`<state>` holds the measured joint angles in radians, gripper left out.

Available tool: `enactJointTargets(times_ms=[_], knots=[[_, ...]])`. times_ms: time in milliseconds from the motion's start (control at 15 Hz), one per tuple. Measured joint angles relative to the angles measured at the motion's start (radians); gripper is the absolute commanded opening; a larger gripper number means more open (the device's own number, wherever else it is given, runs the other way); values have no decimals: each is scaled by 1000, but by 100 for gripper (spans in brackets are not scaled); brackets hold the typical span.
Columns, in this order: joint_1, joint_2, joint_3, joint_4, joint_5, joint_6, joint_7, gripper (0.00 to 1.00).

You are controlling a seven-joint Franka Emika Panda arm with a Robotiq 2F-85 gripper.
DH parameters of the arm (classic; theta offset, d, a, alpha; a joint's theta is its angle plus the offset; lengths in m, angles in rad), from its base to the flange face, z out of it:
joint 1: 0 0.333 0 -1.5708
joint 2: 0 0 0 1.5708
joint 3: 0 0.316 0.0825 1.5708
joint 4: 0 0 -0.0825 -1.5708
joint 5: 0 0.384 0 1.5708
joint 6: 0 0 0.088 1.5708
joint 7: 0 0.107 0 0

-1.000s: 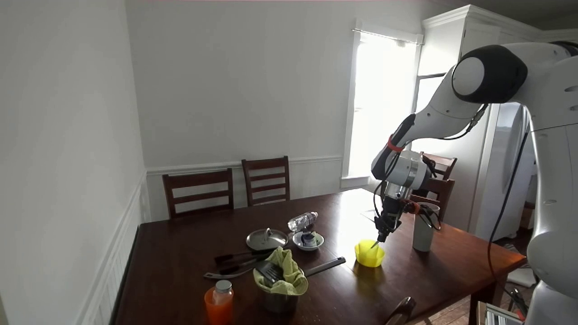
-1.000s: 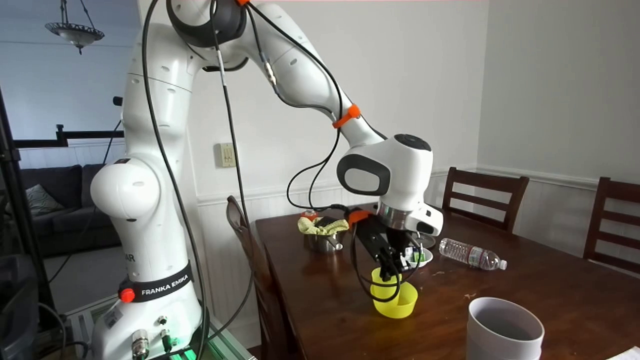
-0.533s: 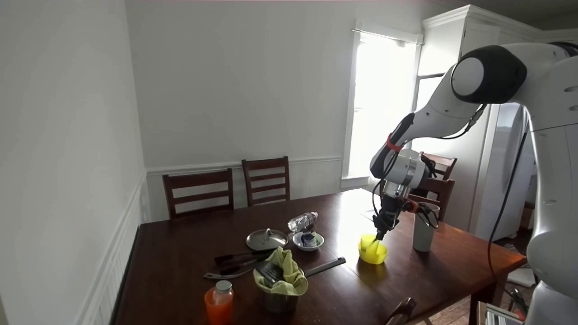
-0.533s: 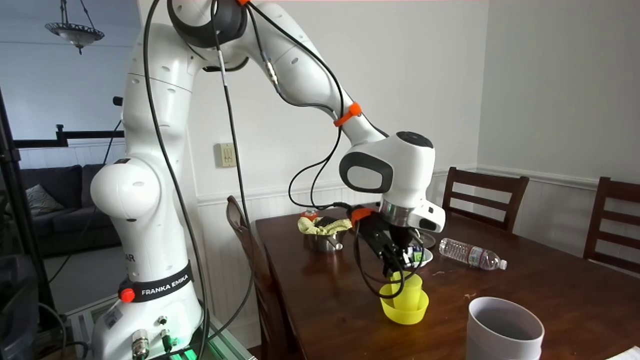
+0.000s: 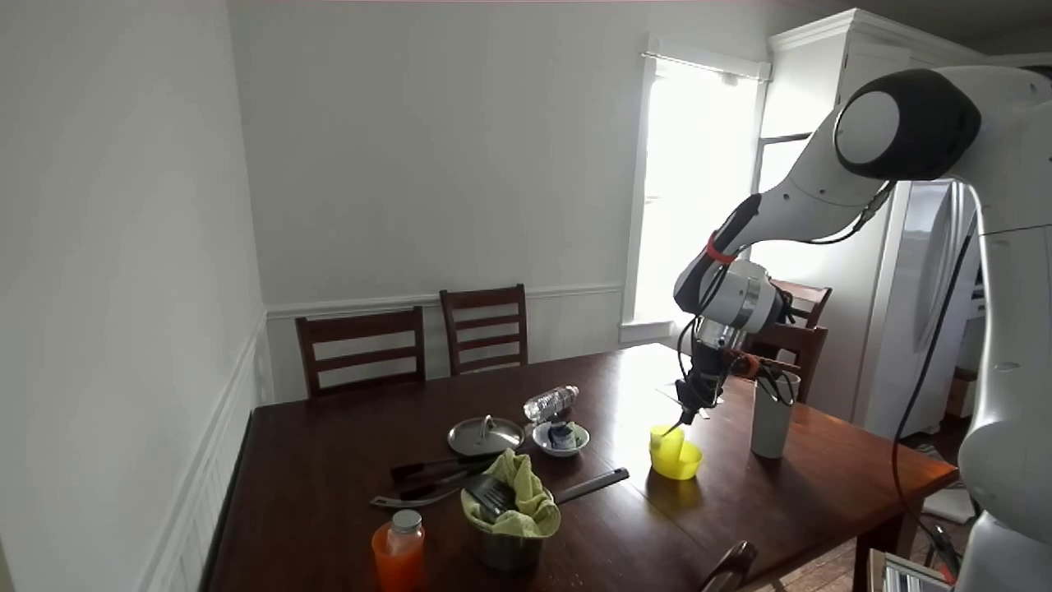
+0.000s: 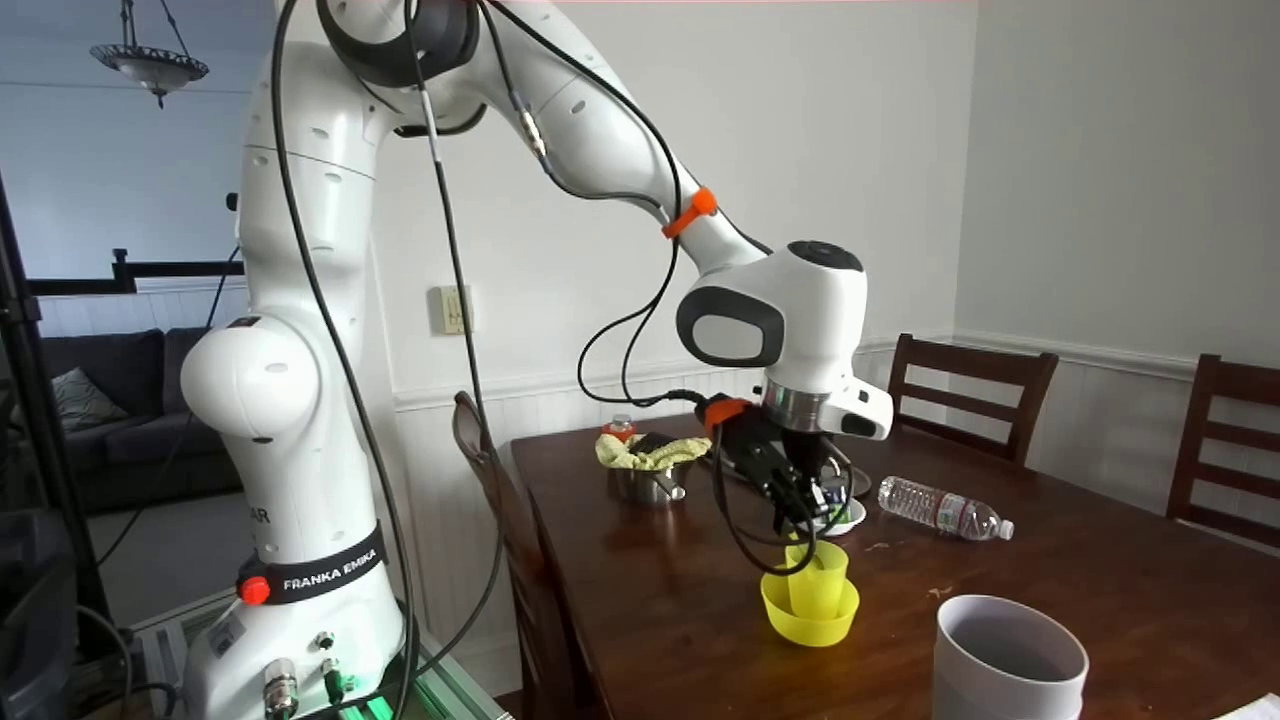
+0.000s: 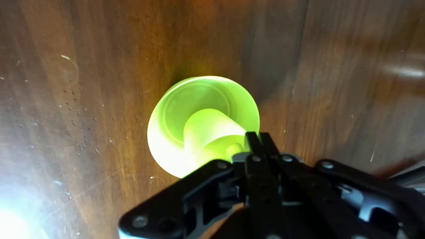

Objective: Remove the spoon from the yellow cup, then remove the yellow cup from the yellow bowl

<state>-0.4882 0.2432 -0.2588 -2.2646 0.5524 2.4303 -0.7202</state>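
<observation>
The claw [image 7: 259, 136] has its 2 fingers together, and they pinch the spoon [image 5: 673, 428]. Looking down from the wrist, the spoon's round end shows in the mouth of the yellow cup [image 6: 818, 588]; I can't tell how deep it goes. The cup sits inside the yellow bowl [image 6: 812, 630]. The bowl is on the brown table [image 6: 690, 600]. A gray cup [image 6: 1005, 665] stands near them, and a bottle [image 6: 945, 508] lies on its side.
</observation>
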Motion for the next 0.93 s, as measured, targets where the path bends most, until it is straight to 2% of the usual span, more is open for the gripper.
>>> enactJointTargets(times_ms=[600,800,933], knots=[[22,-162,-12,-76,-18,2,13,3],[52,-215,-18,-114,-86,17,42,3],[89,-238,-16,-145,-151,68,76,3]])
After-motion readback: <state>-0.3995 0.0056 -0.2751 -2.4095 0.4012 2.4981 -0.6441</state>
